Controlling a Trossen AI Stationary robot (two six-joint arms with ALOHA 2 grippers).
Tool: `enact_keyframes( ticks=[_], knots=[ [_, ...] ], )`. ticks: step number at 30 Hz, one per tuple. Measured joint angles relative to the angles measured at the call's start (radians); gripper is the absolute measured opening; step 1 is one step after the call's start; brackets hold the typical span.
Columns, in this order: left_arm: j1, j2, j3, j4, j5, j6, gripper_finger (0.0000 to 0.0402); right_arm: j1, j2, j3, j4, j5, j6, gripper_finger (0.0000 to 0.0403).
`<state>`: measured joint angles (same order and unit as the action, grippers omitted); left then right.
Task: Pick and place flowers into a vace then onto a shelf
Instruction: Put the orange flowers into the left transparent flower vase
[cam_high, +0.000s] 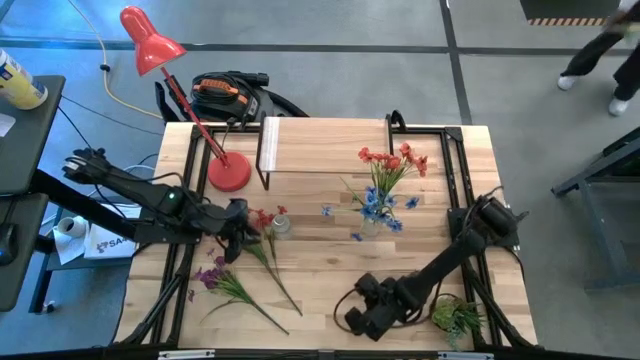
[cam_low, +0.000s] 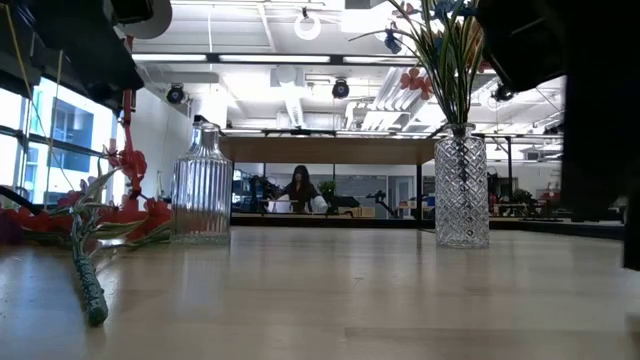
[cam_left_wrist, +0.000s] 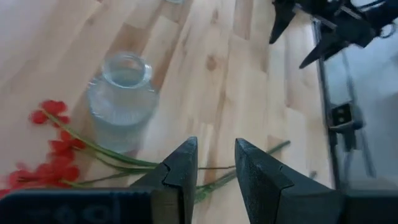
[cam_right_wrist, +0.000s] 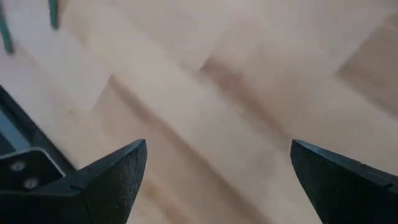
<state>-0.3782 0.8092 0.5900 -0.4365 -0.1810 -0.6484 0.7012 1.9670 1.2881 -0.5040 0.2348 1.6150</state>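
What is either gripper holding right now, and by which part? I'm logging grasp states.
Nothing is held. The left gripper hovers open over the red flower's stem, not closed on it. The right gripper is wide open above bare table.

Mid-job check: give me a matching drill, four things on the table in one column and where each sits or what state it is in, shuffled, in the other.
1. red-blossomed flower spray with green stem
2. cut-glass vase with flowers in it
3. ribbed clear glass bottle
4. right end effector

A. open, above bare wood
B. lying on the table beside the left end effector
C. upright, holding red and blue blossoms
D. upright, empty

Pairs: 1-B, 2-C, 3-D, 4-A
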Motion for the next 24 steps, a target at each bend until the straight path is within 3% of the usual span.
enact_keyframes(
  ticks=[6, 13, 18, 24],
  knots=[
    [-0.106, 0.001, 0.0, -0.006, -0.015, -0.047, 0.014, 0.024, 0.081, 0.099, -0.06, 0.017, -0.056, 0.0387],
    [-0.274, 0.001, 0.0, -0.026, -0.136, -0.164, 0.014, 0.041, 0.1, 0.116, -0.162, 0.099, -0.191, 0.0387],
    [-0.359, 0.048, 0.0, -0.026, -0.154, -0.307, 0.014, 0.032, 0.1, 0.116, -0.172, 0.109, -0.39, 0.0382],
    [-0.409, 0.166, 0.0, 0.015, -0.147, -0.578, 0.014, 0.004, 0.1, 0.116, -0.193, 0.26, -0.5, 0.0367]
  ],
)
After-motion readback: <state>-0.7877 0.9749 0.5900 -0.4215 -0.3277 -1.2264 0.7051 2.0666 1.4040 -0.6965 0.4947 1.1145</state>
